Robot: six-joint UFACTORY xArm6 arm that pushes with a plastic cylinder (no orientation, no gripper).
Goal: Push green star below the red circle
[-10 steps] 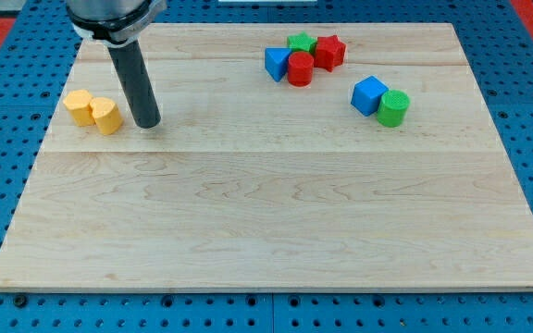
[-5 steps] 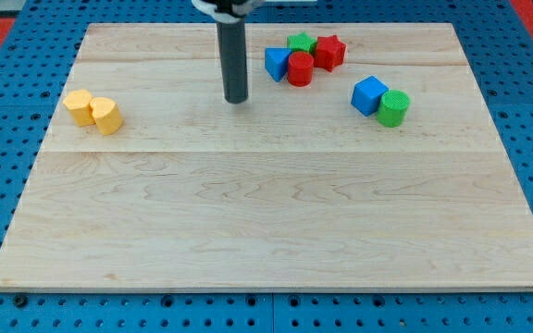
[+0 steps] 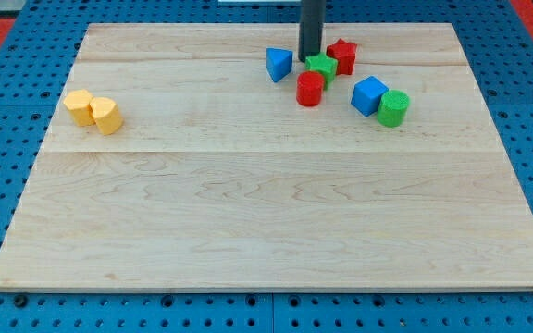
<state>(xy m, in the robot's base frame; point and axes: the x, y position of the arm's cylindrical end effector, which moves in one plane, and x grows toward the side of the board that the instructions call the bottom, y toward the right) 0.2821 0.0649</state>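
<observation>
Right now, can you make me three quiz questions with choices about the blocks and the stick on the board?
1. Where is the green star compared with the red circle?
A. Toward the view's top, touching it
B. Toward the view's bottom
C. Far off at the view's left

2. How many yellow blocks are on the board?
A. One
B. Two
C. Four

3. Where is my tip?
A. Beside the yellow blocks
B. Right by the green star's top left edge
C. In the middle of the board

Answers:
1. A, the star sits just above the red circle, slightly to the view's right.
2. B, a yellow block and a second yellow block sit together at the view's left.
3. B, the rod's end meets the star between the blue triangle and the red star.
</observation>
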